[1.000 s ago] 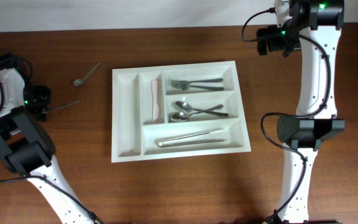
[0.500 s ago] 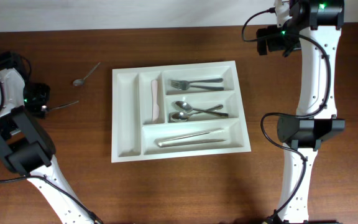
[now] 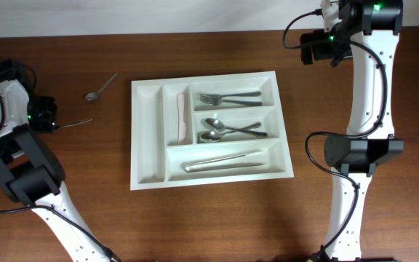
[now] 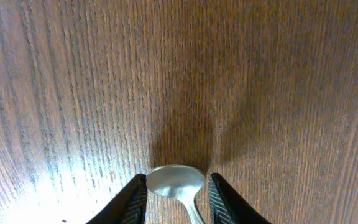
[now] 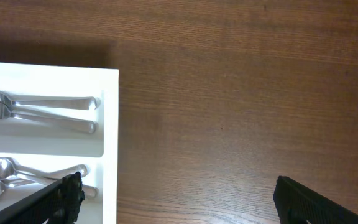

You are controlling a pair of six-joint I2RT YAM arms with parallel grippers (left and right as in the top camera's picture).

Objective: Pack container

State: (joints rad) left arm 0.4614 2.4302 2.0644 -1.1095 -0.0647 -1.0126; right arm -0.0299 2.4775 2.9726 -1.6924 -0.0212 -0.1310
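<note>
Two arms are shown at a brown wooden counter (image 3: 209, 218), one at each end. The tray (image 3: 145, 138) is laid flat near the middle of the counter, between the arms.

Five compartments are seen in the tray. Two narrow long ones are set on the side toward the left arm, and three wider ones are stacked on the side toward the right arm. A pale utensil (image 3: 181, 116) is lodged in the inner narrow compartment. Forks (image 3: 228, 97) are laid in the far wide compartment, tray spoons (image 3: 228, 131) in the middle one, and long silver pieces (image 3: 224, 161) in the near one.

The left hand (image 4: 176, 190) is lowered to the counter, well apart from the tray. Its fingers (image 4: 132, 199) are closing on both sides of the bowl of a spoon (image 4: 174, 177), but the bowl is not yet pinched between them. The spoon is shown lying on the wood, with its handle pointed toward the tray. A loose spoon (image 3: 100, 87) is seen farther back, between the left hand and the tray's far corner and apart from both.

The right hand (image 5: 176, 183) is spread wide and held over bare wood just beyond the tray's far right corner. From the right wrist, the ends of the fork and spoon handles are seen inside that corner.
</note>
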